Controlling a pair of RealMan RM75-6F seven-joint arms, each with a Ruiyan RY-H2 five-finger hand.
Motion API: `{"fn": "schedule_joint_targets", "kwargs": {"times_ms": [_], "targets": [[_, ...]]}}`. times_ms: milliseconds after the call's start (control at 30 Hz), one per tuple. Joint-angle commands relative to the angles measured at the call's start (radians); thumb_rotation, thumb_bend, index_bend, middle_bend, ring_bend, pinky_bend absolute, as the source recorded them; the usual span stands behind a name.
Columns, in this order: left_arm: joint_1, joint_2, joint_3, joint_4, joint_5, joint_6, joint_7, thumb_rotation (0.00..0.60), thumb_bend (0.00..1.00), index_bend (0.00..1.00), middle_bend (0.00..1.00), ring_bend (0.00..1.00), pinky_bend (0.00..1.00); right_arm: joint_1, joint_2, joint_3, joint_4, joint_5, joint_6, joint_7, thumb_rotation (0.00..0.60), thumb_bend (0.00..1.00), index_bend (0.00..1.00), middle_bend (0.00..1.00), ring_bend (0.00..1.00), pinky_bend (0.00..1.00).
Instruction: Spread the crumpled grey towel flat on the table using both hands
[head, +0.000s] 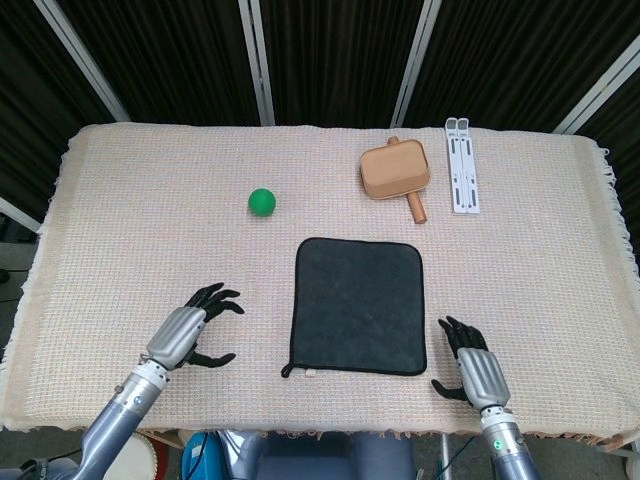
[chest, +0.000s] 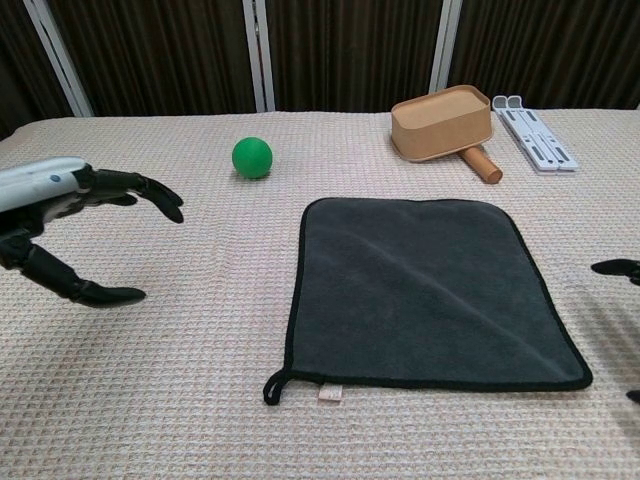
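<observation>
The grey towel (head: 357, 306) (chest: 425, 290) lies flat on the table, a dark square with a black hem, a small loop and a tag at its near left corner. My left hand (head: 186, 332) (chest: 60, 215) hovers over the cloth well to the left of it, fingers spread, holding nothing. On the other side my right hand (head: 476, 367) sits near the table's front edge, apart from the towel's near right corner, fingers spread and empty. The chest view catches only its fingertips (chest: 615, 267) at the right border.
A green ball (head: 262, 202) (chest: 252, 157) rests beyond the towel to the left. A tan wooden scoop box with a handle (head: 396, 173) (chest: 444, 123) and a white folded stand (head: 461, 164) (chest: 532, 131) lie at the far right. A beige woven cloth (head: 140, 230) covers the table.
</observation>
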Motion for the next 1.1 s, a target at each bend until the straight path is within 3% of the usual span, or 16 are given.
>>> {"fn": "schedule_joint_targets", "kwargs": {"times_ms": [33,333,633,833,1100], "targets": [[0.054,0.065,0.031,-0.027,0.064,0.077,-0.001,0.6,0.23,0.28,0.13,0.0,0.02,-0.02,0.058,-0.006,-0.02,-0.043,0.034,0.039,0.6,0.24,0.0,0.0,0.0,0.0],[0.181,0.198,0.093,-0.033,0.159,0.261,0.095,0.6,0.23,0.22,0.1,0.0,0.02,-0.042,0.176,-0.019,0.01,-0.166,0.086,0.144,0.6,0.24,0.0,0.0,0.0,0.0],[0.319,0.29,0.131,0.0,0.153,0.426,0.272,0.6,0.16,0.13,0.04,0.0,0.0,-0.071,0.201,0.012,0.111,-0.275,0.22,0.128,0.6,0.24,0.0,0.0,0.0,0.0],[0.381,0.305,0.116,0.053,0.129,0.492,0.239,0.6,0.15,0.09,0.03,0.0,0.0,-0.082,0.212,0.031,0.132,-0.27,0.236,0.164,0.6,0.24,0.0,0.0,0.0,0.0],[0.406,0.33,0.086,0.103,0.106,0.488,0.166,0.6,0.15,0.09,0.03,0.0,0.0,-0.096,0.214,0.044,0.143,-0.276,0.249,0.172,0.6,0.24,0.0,0.0,0.0,0.0]]}}
